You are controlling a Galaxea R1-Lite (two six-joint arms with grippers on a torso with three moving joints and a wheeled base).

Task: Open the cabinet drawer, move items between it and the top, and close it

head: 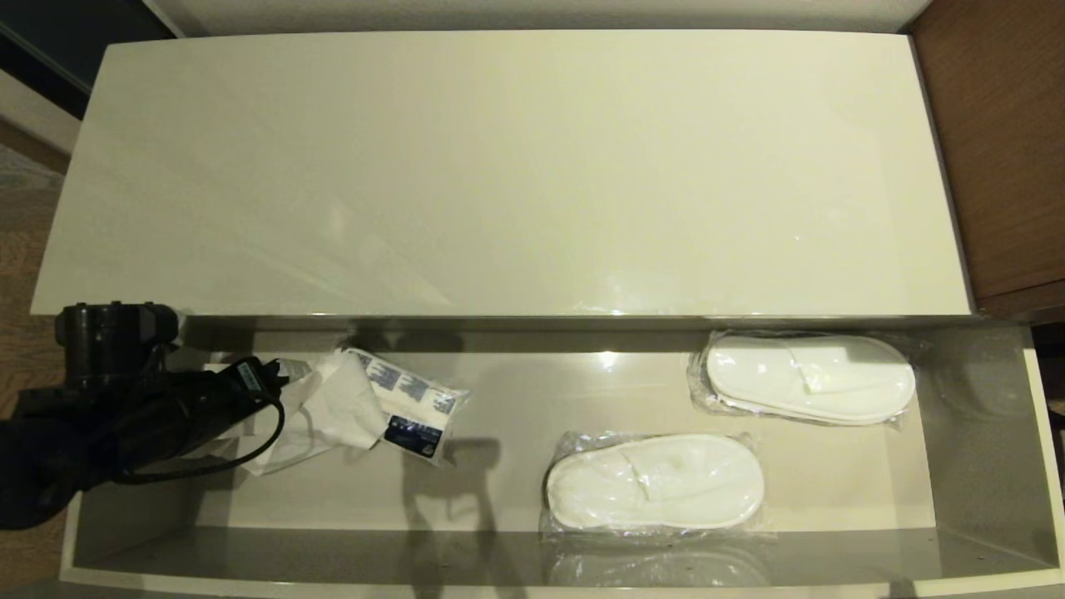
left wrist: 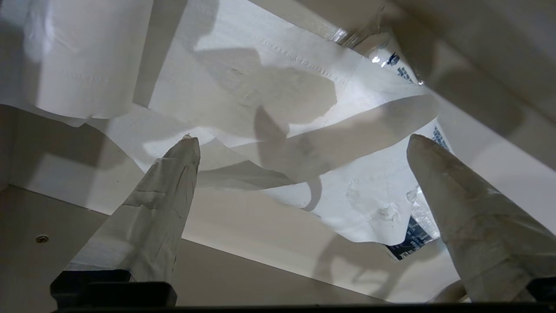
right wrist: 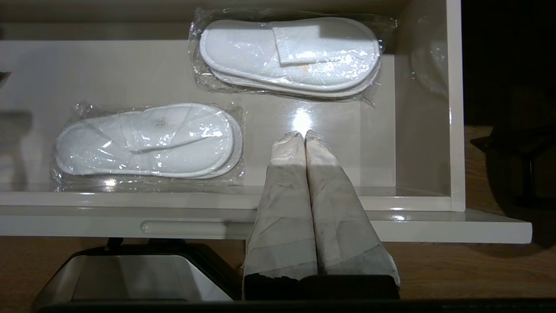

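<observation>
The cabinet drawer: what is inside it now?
Inside the cabinet drawer lie two wrapped slipper pairs and a paper roll. The left gripper covers part of its loose tail.

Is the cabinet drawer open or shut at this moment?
Open. The cabinet drawer is pulled out below the top, its inside showing two slipper pairs and the paper roll.

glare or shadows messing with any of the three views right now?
Head view: soft glare on the top, arm shadows across the drawer floor. Left wrist view: open left claw shadows darken the paper roll. Right wrist view: bright hotspot beyond the shut right claw, sparkle on slipper wrap.
</observation>
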